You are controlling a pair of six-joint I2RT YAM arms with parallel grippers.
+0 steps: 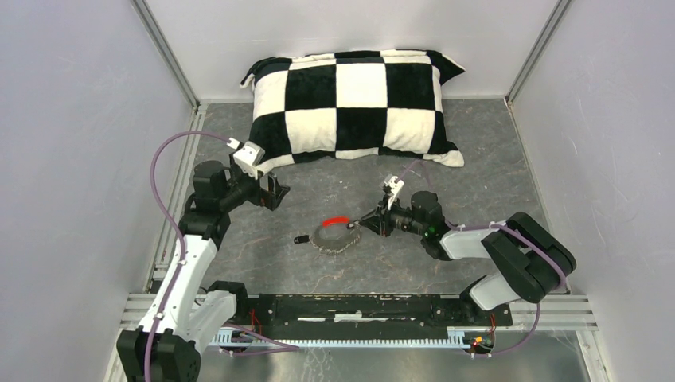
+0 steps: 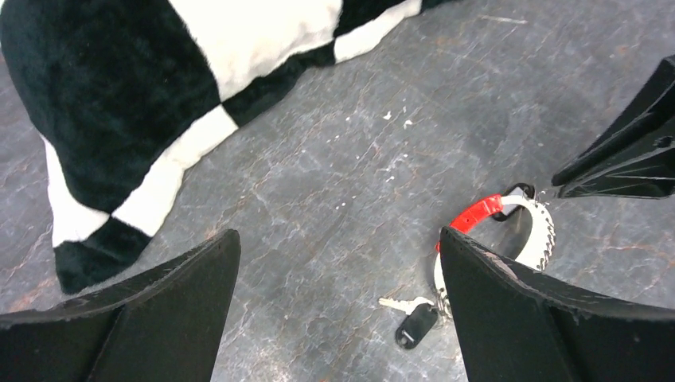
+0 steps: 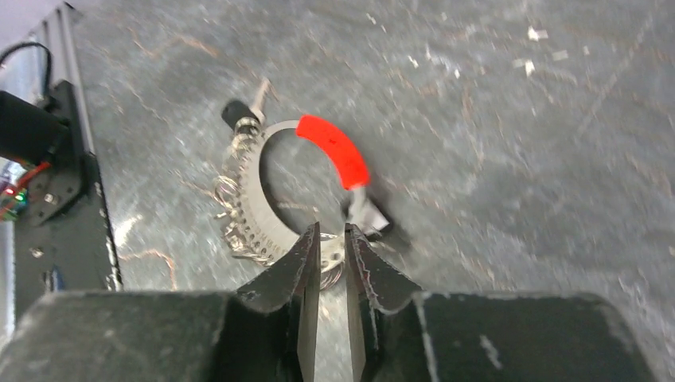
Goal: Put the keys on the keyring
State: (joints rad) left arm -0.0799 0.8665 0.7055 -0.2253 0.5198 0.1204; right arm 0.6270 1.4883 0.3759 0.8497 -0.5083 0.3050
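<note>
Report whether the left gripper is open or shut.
Open. The left gripper shows its fingers wide apart in its wrist view, the key and its black fob on the table between them.

A black-and-white chequered pillow [image 1: 358, 103] fills the upper centre. Mid-frame, the silvery keyring [image 1: 328, 243] carries a red sleeve on a mottled grey tabletop [image 1: 493, 183].

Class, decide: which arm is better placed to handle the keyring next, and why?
Probably right. The right gripper sits at the edge of the keyring; the left gripper hangs wide open, nearer the pillow.
</note>
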